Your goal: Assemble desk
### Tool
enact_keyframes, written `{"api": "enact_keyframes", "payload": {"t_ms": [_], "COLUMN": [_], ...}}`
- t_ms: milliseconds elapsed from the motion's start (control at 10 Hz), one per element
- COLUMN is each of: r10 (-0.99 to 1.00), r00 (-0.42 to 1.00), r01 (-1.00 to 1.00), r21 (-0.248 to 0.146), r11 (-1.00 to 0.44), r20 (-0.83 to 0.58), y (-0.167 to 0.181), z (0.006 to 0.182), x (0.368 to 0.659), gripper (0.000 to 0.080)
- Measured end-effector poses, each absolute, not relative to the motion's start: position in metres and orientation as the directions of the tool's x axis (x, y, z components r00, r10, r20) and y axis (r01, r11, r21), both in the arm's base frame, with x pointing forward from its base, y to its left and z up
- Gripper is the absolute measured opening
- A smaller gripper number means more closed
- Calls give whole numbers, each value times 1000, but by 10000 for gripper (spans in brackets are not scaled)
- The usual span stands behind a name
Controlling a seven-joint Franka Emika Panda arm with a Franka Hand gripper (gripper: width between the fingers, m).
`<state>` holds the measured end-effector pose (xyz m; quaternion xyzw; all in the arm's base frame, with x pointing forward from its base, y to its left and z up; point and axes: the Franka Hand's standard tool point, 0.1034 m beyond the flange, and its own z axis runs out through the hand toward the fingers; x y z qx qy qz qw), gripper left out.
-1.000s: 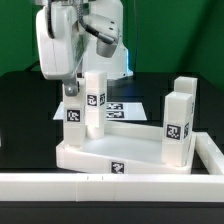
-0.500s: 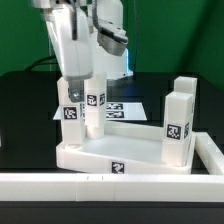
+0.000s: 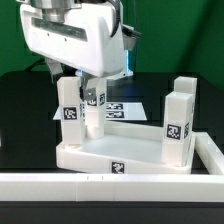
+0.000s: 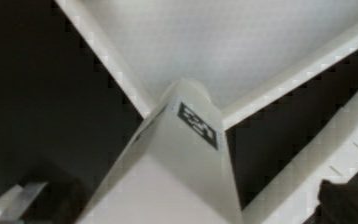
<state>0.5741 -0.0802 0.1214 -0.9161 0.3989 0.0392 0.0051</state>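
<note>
Jaws [image 3: 84,92] apart (wide) above upright desk leg [image 3: 95,112] on desk top [image 3: 100,157]

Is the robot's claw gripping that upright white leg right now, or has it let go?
Apart, it seems. In the wrist view the claw is open, its fingertips well clear on either side of the leg. The exterior view shows the fingertips.

The arm [image 3: 70,45] hides the rear leg's [image 3: 93,110] top; the wrist view is blurred.
</note>
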Motion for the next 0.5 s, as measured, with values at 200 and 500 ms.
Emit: {"api": "enact_keyframes", "payload": {"t_ms": [200,500], "r10": [-602,-408], "r00": [795,910], "r01": [-603,-409], "r21": [12,2], "r11": [-798,-912], "r20": [-78,-77], "y": [-81,-83], "z": [121,121], "x": [574,573], "gripper": [649,649]}}
